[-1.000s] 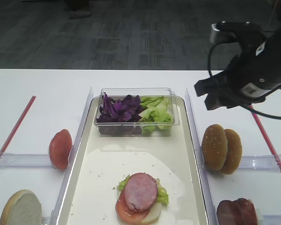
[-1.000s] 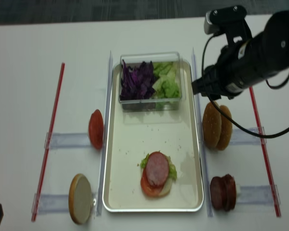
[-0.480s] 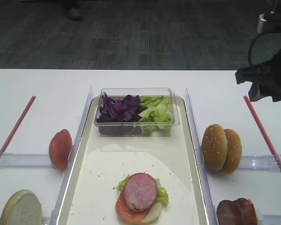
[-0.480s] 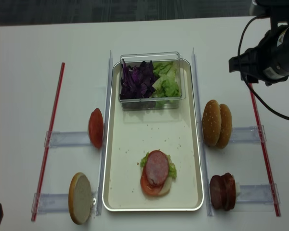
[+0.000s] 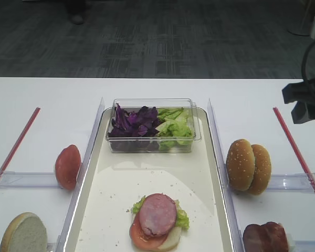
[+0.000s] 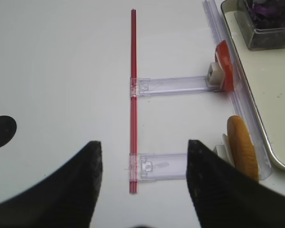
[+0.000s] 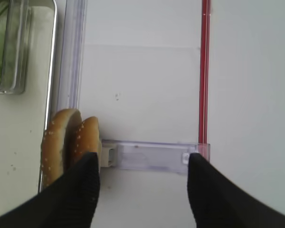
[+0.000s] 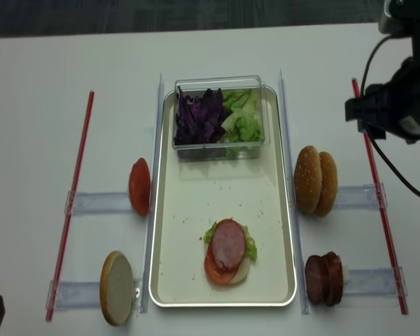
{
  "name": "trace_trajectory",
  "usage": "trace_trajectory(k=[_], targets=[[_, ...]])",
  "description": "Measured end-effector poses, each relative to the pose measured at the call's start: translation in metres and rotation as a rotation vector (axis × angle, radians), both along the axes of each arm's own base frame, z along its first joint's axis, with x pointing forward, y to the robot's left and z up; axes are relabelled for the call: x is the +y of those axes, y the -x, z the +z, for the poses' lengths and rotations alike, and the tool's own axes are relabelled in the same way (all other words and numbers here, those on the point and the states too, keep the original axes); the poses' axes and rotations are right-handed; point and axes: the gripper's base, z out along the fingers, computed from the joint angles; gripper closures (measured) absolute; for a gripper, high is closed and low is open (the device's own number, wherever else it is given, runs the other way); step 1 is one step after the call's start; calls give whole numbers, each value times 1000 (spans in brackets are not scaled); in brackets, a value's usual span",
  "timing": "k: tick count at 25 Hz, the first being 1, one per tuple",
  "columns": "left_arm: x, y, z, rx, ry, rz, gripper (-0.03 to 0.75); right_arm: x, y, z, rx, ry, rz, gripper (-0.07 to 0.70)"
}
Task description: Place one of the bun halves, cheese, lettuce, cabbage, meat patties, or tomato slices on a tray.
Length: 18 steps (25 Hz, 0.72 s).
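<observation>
On the white desk (image 8: pixel 28 84) lies the tray (image 8: pixel 168 280), carrying a stack with one of the meat patties (image 8: pixel 228 244) on top near its front end. Right of it stand two bun halves (image 8: pixel 316 180). Above them the right end effector (image 7: pixel 142 183) hangs released, holding nothing; the left end effector (image 6: pixel 142 180) is likewise spread and bare.

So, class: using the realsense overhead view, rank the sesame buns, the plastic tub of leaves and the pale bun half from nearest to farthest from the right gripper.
1. Sesame buns, right of the tray, closest to the right gripper.
2. Plastic tub, at the tray's far end.
3. Pale bun half, near left.
</observation>
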Motion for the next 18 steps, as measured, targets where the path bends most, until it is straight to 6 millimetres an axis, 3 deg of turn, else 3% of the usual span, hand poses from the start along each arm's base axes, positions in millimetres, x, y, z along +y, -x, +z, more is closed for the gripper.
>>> trace_trajectory(k=[18], targets=[[0, 0, 0, 0, 0, 0, 349, -21, 137, 31, -153, -27, 12, 185]])
